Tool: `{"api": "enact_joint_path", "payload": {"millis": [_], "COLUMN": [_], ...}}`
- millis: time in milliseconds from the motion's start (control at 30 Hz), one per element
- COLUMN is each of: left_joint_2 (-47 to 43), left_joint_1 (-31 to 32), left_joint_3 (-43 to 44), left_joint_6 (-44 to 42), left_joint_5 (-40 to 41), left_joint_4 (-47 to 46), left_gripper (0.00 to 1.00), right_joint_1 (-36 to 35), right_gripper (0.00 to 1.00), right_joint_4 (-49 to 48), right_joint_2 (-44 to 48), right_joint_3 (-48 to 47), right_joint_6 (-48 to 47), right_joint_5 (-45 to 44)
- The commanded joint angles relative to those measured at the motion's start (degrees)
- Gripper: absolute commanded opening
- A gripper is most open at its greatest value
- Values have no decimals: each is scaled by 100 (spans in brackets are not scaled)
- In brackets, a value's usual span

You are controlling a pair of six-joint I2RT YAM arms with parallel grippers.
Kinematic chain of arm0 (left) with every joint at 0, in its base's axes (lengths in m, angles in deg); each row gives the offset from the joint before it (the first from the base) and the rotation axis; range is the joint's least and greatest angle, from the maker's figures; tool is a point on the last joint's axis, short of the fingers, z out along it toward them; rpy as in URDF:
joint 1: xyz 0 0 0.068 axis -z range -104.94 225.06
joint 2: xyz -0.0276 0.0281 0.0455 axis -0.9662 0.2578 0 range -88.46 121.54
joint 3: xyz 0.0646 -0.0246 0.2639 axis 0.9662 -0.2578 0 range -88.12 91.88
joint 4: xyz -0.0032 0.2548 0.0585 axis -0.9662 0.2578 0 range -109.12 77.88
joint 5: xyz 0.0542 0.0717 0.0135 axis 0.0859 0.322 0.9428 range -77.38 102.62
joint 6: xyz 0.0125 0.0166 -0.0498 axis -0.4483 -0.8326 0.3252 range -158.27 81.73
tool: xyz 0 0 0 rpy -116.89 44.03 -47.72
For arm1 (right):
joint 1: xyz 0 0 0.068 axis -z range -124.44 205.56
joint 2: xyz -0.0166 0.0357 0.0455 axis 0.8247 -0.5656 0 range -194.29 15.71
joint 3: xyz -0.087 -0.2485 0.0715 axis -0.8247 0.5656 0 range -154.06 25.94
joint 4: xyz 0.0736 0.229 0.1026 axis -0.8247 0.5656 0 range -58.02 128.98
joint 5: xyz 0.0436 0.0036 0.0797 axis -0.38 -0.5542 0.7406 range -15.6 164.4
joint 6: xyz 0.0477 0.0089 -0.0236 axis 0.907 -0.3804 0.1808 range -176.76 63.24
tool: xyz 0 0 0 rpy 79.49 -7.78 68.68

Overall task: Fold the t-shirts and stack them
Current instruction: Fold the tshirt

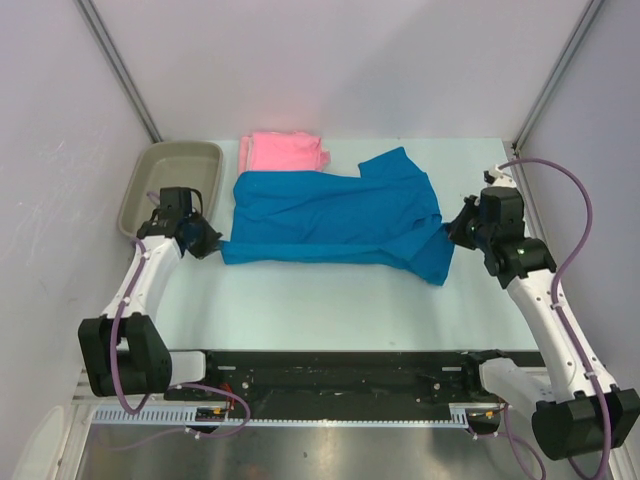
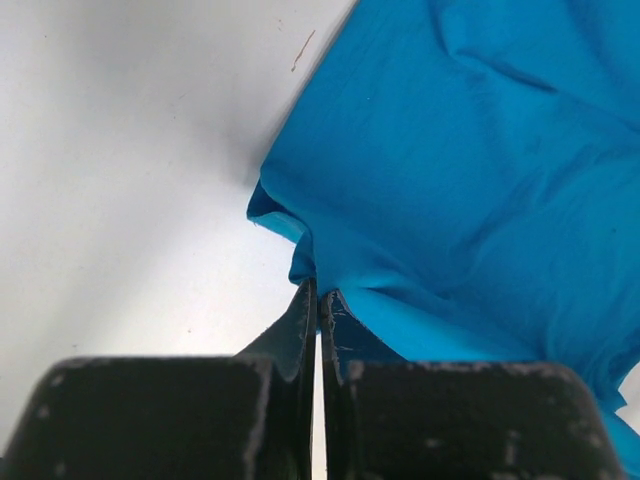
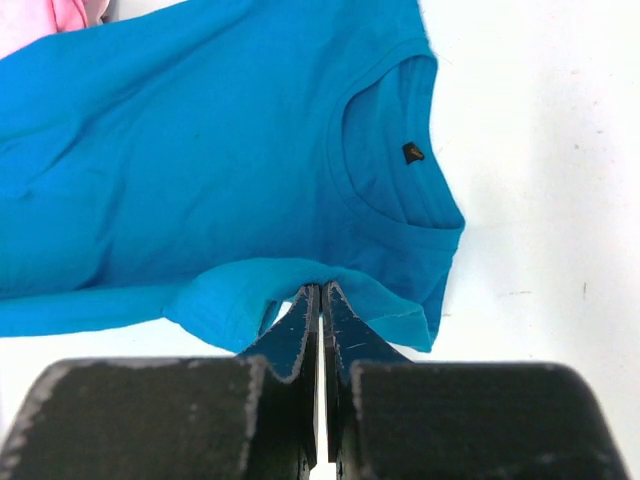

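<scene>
The bright blue t-shirt point(image 1: 335, 215) lies spread across the middle of the table, partly folded lengthwise. My left gripper point(image 1: 212, 243) is shut on its left corner point(image 2: 300, 250). My right gripper point(image 1: 455, 232) is shut on its right edge point(image 3: 300, 275), just below the collar point(image 3: 400, 190). The light pink t-shirt point(image 1: 284, 152) lies folded behind the blue one; a bit of it shows in the right wrist view point(image 3: 45, 18).
A grey-beige plastic tray point(image 1: 170, 180) stands at the back left, just behind my left arm. Walls close in the table on both sides and at the back. Bare white table point(image 1: 330, 310) lies in front of the shirt.
</scene>
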Motion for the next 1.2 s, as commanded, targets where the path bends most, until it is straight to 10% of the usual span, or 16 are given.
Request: {"api": "enact_joint_path", "payload": {"millis": [0, 1167], "left_joint_2": [-287, 1277], "left_joint_1": [-54, -45], "left_joint_3": [-131, 589], "left_joint_6": [-154, -198], "left_joint_5": [-39, -215], "left_joint_4": [-56, -398], "left_gripper": [0, 0], "right_joint_1": [169, 195], "right_gripper": [0, 0], "right_joint_4": [13, -1401], "right_joint_2": [274, -1606], "right_joint_3": [58, 50], "right_joint_6": [40, 14], "right_joint_5": [-78, 546]}}
